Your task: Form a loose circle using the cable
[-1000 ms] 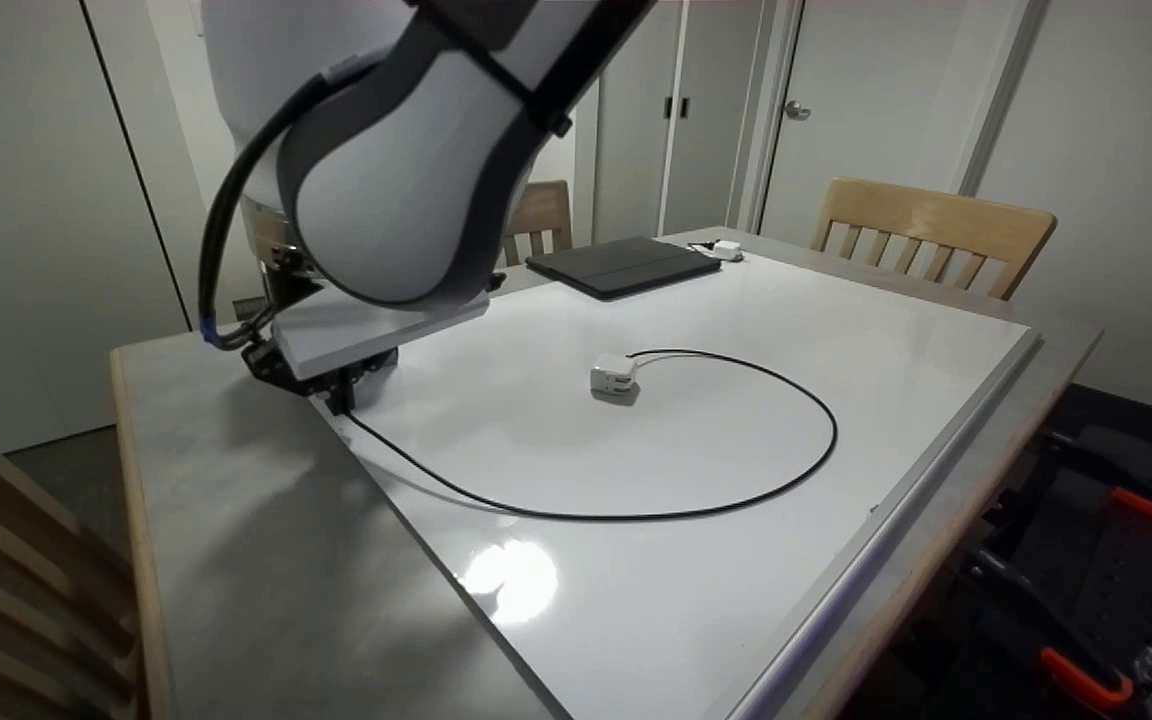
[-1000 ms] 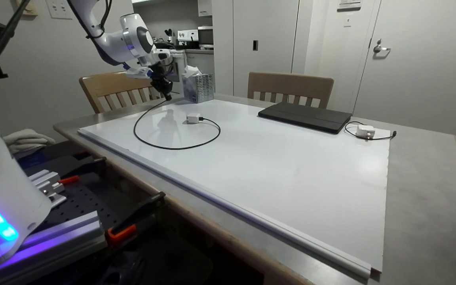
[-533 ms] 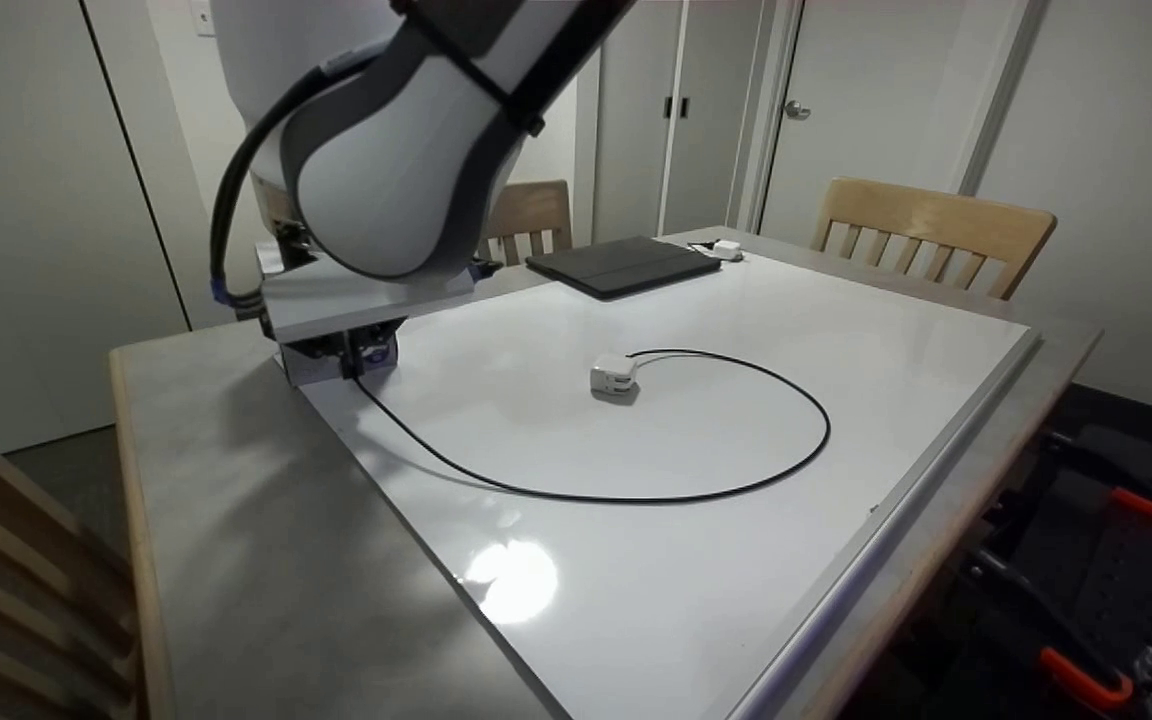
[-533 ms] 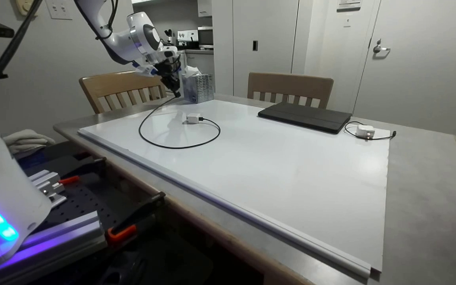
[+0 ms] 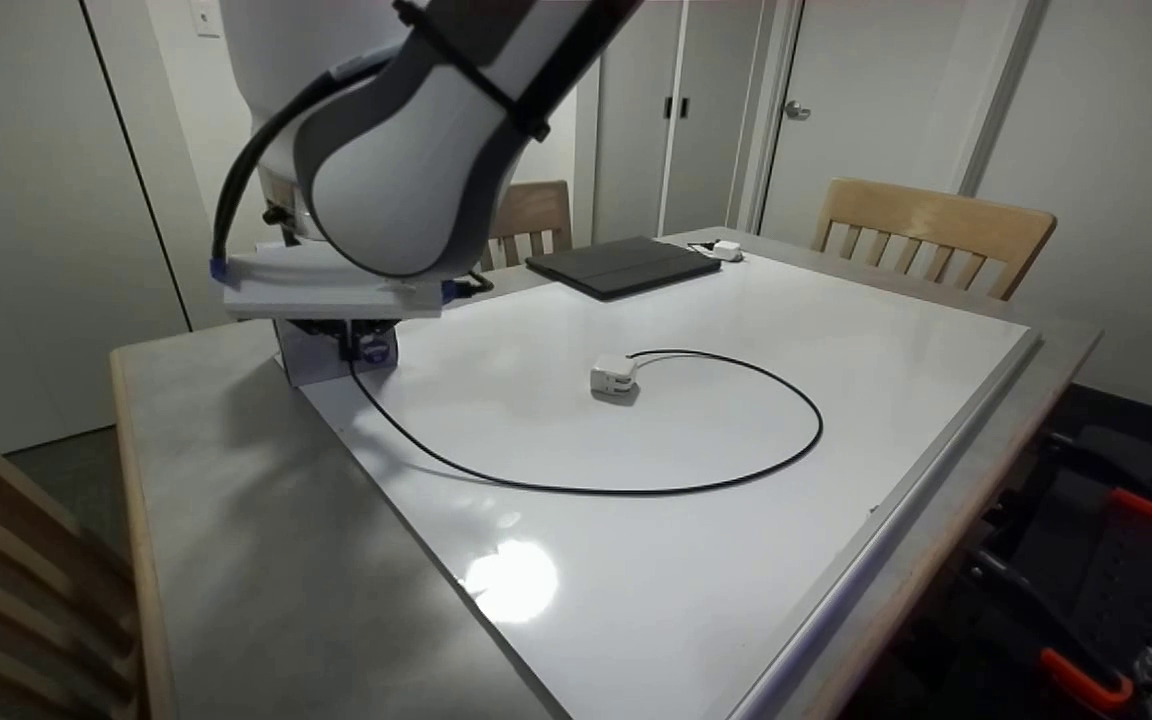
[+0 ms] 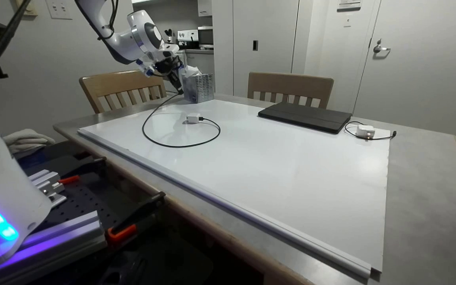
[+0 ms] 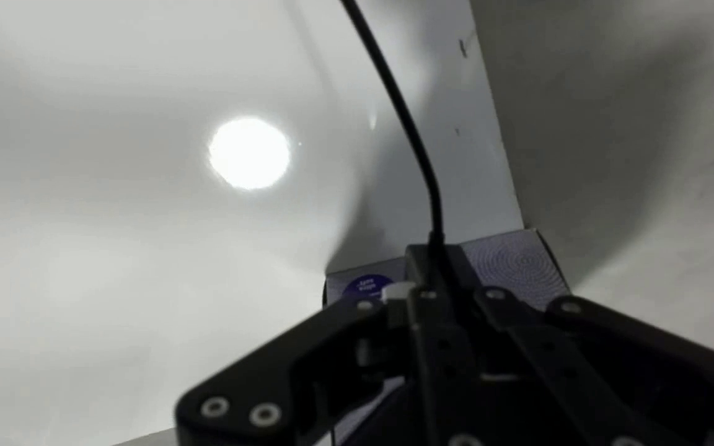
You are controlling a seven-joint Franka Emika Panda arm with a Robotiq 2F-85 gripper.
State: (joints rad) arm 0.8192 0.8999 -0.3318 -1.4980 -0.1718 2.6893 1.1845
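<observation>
The cable is a thin black cord that lies in a wide open curve on the white board in both exterior views (image 5: 626,492) (image 6: 180,147). One end meets a small white adapter block (image 5: 613,374), which also shows in an exterior view (image 6: 193,118) with a dark plug in its side. My gripper (image 5: 349,345) is shut on the cable's other end, slightly above the board's far corner; it also shows in an exterior view (image 6: 179,91). In the wrist view the cable (image 7: 401,111) runs down into the closed fingertips (image 7: 434,254), which hide its tip.
A tissue box (image 6: 200,87) stands right beside my gripper and lies under the fingers in the wrist view (image 7: 512,257). A flat dark laptop (image 6: 305,116) and a second white adapter with a short cord (image 6: 365,131) lie along the board's (image 6: 291,166) edge. Wooden chairs (image 6: 291,83) surround the table.
My gripper has moved toward the tissue box with the cable's end, slightly upward in both exterior views, and turned more upright. The cable's curve has drawn in a little. The white block has stayed put.
</observation>
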